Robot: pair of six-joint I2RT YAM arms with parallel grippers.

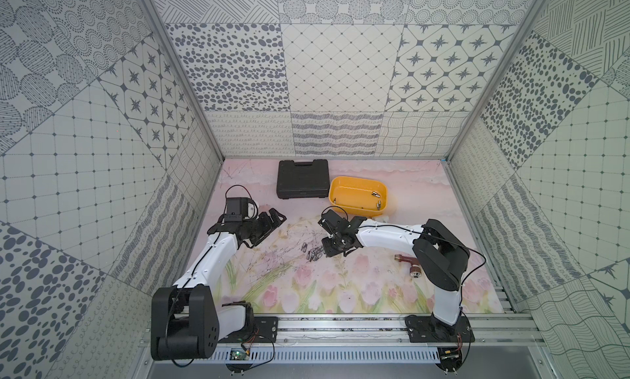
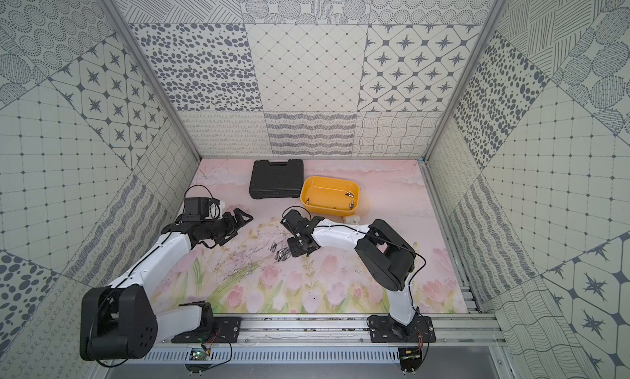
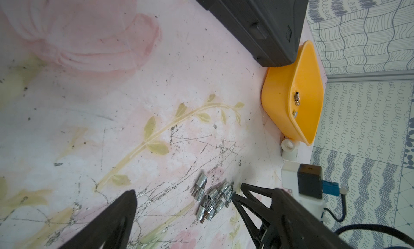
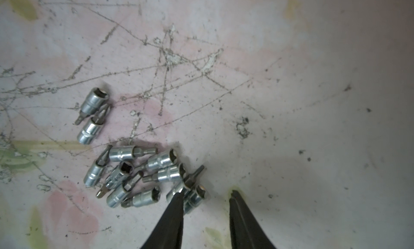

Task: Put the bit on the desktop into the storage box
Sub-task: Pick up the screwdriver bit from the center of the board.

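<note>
- Right gripper point(image 4: 206, 191), by its own wrist view: jaws partway open and gripping nothing (one fingertip point(image 4: 179, 199) sits against the edge of the heap of bits point(image 4: 139, 176), and one bit lies in the gap).
- In both top views I see the heap on the desktop point(image 1: 341, 285), well apart from the storage box point(image 1: 354, 207), on its near side. Stored bits point(image 1: 375, 194) lie inside it. The left gripper point(image 1: 278, 215) is spread wide and empty, well apart from the storage box.
- Left wrist view: the black case point(image 3: 257, 24) is just beside the storage box.
</note>
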